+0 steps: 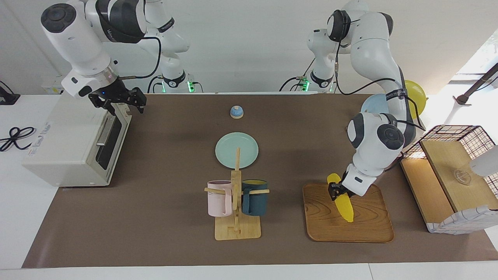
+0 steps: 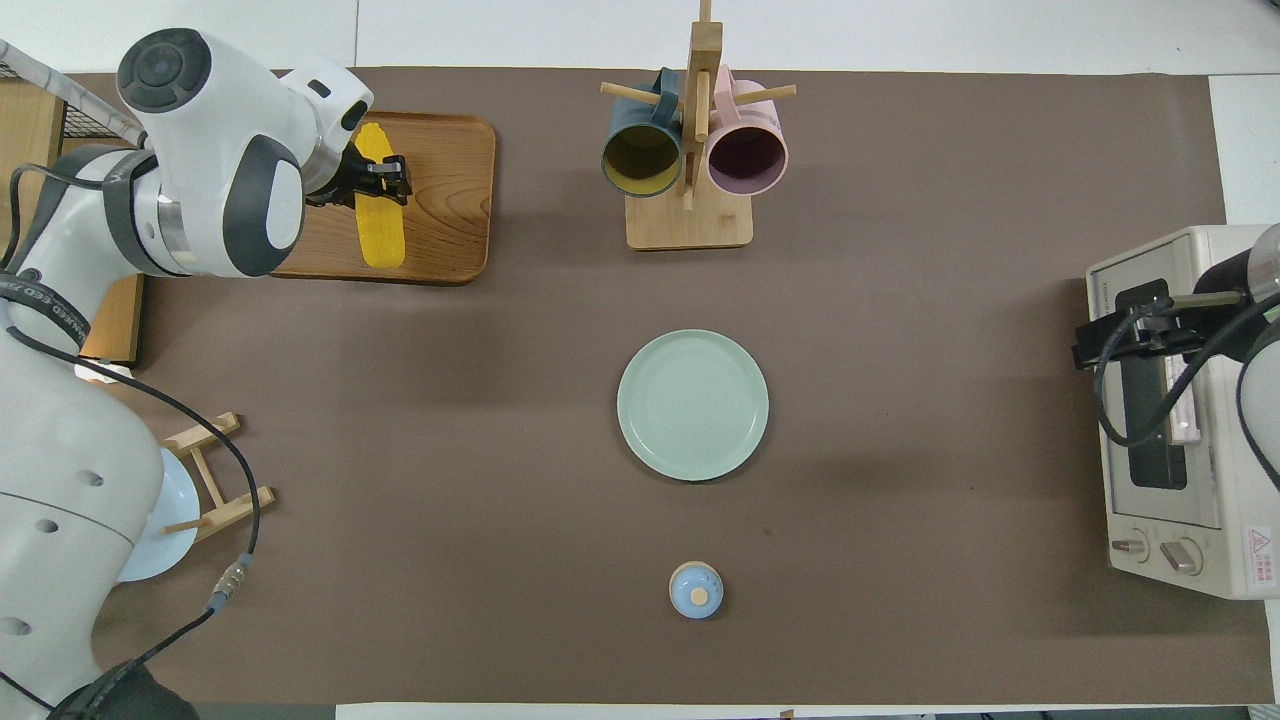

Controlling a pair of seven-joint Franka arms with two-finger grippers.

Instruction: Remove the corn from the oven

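Note:
The yellow corn (image 1: 344, 204) is held roughly level over the wooden tray (image 1: 369, 225), toward the left arm's end of the table. My left gripper (image 1: 337, 191) is shut on it. From above, the corn (image 2: 378, 215) lies along the tray (image 2: 440, 200) under the left gripper (image 2: 375, 180). Whether the tip touches the wood I cannot tell. The off-white oven (image 1: 66, 151) stands at the right arm's end with its dark glass door closed. My right gripper (image 1: 118, 103) hovers open above the oven's top front edge, holding nothing. The overhead view shows the right gripper (image 2: 1120, 335) over the oven (image 2: 1160, 540).
A mint plate (image 1: 236, 150) lies mid-table, with a mug rack (image 1: 236, 202) farther from the robots and a small blue bell (image 1: 236, 112) nearer. A plate stand with a blue plate (image 1: 369, 107) and a wire-and-wood basket shelf (image 1: 451, 171) flank the tray.

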